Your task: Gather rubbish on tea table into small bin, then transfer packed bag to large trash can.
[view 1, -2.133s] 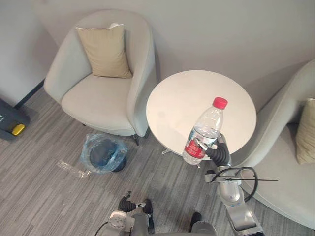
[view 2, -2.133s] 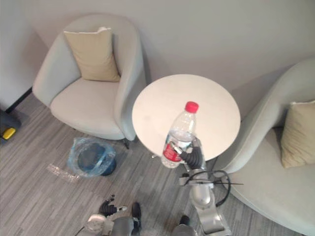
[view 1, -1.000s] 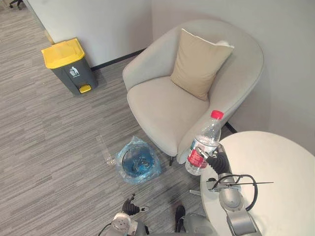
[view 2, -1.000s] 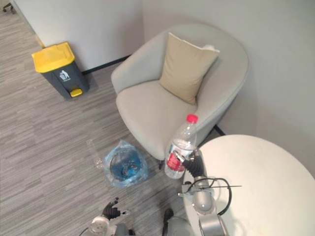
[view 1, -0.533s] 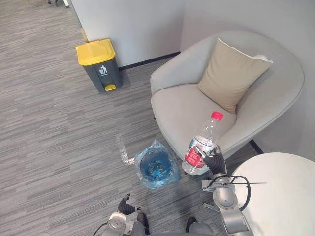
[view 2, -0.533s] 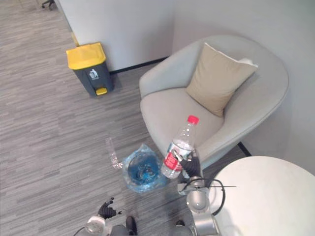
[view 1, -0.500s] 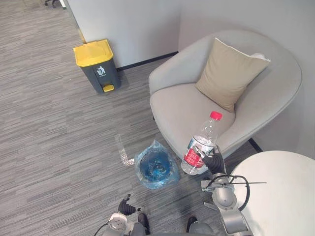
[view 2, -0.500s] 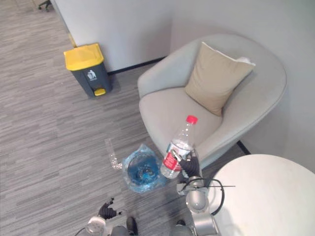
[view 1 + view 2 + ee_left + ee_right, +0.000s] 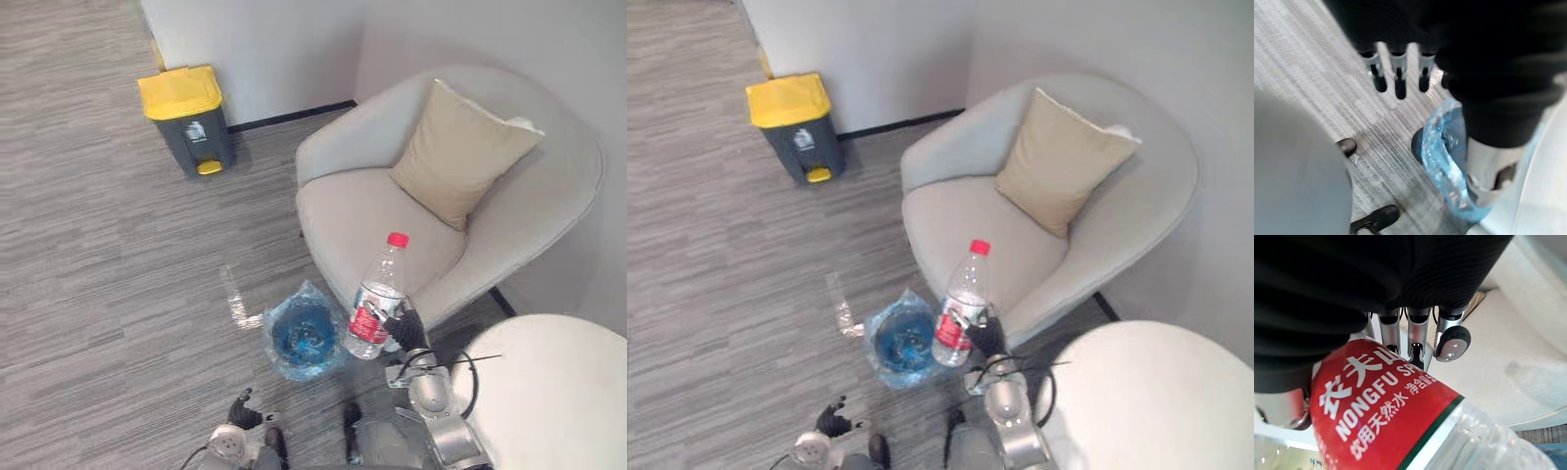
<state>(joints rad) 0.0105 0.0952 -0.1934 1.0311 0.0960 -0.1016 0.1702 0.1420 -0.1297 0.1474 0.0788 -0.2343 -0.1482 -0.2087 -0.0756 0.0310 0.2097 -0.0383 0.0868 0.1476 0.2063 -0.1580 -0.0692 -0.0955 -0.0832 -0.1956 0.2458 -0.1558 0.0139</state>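
Note:
A clear plastic water bottle (image 9: pixel 378 294) with a red cap and red label (image 9: pixel 1376 416) stands upright in my right hand (image 9: pixel 404 328), whose fingers (image 9: pixel 1410 333) are curled round its lower body. The bottle hangs in the air just right of the small bin (image 9: pixel 304 338), a dark bin lined with a blue bag (image 9: pixel 1447 161) that stands on the carpet in front of the armchair. My left hand (image 9: pixel 240 413) hangs well above the floor, fingers (image 9: pixel 1398 73) relaxed and holding nothing. The white round tea table (image 9: pixel 558 392) is at the lower right.
A grey large trash can with a yellow lid (image 9: pixel 186 113) stands against the wall at the upper left. A light grey armchair (image 9: pixel 372 211) with a tan cushion (image 9: pixel 460 152) sits behind the small bin. A strip of clear tape lies on the carpet left of the bin.
The camera has kept turning and the whole scene has shifted. My right hand has carried the bottle a little to the left, closer to the small bin.

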